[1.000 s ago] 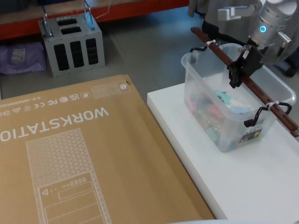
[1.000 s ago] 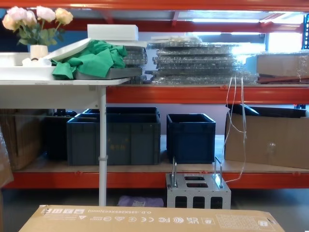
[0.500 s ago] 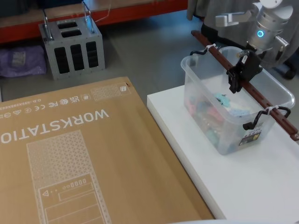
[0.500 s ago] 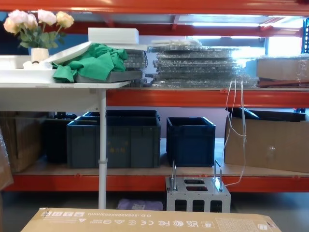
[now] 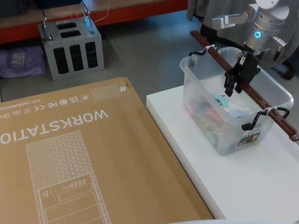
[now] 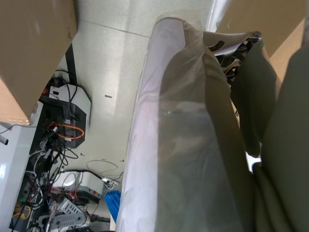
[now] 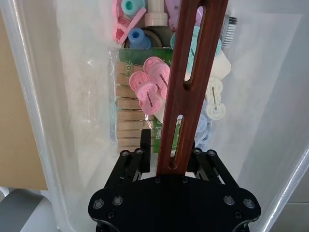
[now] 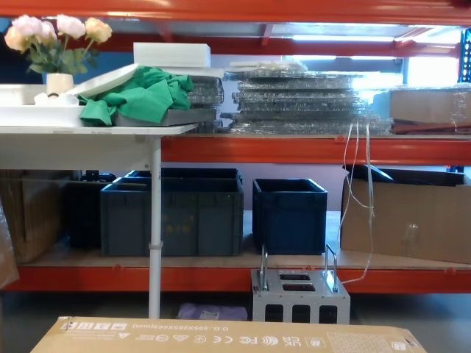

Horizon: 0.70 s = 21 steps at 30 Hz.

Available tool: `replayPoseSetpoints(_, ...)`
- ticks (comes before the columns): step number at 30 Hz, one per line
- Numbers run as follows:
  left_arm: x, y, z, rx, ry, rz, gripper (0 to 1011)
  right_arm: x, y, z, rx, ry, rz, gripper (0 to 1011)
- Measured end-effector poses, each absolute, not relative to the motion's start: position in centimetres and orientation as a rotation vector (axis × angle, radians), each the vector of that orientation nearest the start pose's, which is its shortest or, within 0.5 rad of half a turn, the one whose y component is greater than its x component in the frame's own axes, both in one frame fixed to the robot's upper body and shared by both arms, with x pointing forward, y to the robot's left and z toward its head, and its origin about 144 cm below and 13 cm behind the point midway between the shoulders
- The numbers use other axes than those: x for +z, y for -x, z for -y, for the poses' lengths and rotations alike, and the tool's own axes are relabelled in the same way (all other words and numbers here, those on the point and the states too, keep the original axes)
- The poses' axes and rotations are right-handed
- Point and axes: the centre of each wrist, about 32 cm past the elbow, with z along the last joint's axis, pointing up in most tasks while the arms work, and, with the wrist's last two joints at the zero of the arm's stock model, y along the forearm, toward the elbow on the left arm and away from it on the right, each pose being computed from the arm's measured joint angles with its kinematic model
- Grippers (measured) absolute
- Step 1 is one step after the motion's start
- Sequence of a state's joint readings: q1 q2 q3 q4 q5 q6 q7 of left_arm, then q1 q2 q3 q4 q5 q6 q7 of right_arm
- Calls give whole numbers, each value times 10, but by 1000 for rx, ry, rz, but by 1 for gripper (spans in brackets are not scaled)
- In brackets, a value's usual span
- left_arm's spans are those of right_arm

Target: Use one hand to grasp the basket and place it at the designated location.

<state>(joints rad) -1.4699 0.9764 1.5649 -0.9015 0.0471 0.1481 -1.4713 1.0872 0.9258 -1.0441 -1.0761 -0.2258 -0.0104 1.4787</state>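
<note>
1. Basket [image 5: 219,126]: translucent plastic tub standing on the white bench [image 5: 252,186], toward the bench's far right part, right of the large cardboard box [image 5: 70,154] printed "WORKSTATION".
2. Handle [image 5: 247,91]: long reddish-brown bar running across the tub's top, tied to black end hooks with white zip ties [image 5: 274,108] (one at each end).
3. Right claw [image 5: 233,81]: set over the middle of the bar, open around the handle; in the right wrist view the slotted bar [image 7: 186,87] passes between its black fingers [image 7: 145,145], with a gap between the left finger and the bar.
4. Contents: pink, blue and white round clips and a pack of wooden clothes pegs [image 7: 133,116] lying in the tub bottom.
5. Left claw: cannot tell its state; the left wrist view shows a plastic-wrapped surface [image 6: 193,145] close to the lens.
6. Surroundings: grey metal box [image 5: 71,43] with two handles on the floor beyond the cardboard box; dark blue crates [image 8: 176,213] on the low shelf behind.
</note>
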Motion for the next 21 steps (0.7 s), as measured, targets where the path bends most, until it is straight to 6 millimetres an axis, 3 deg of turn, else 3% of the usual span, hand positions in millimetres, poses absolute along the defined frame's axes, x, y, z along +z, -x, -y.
replayPoseSetpoints(3, 1394, -616, -497, 176, -1629, -169, 0, 1352, -612, 438, 15, 1481, 120, 408)
replayPoseSetpoints(15, 1394, -616, -497, 176, -1629, -169, 0, 1354, -612, 437, 14, 1482, 130, 826)
replayPoseSetpoints(21, 1394, -616, -497, 176, -1629, -169, 0, 1355, -611, 437, 9, 1484, 133, 958)
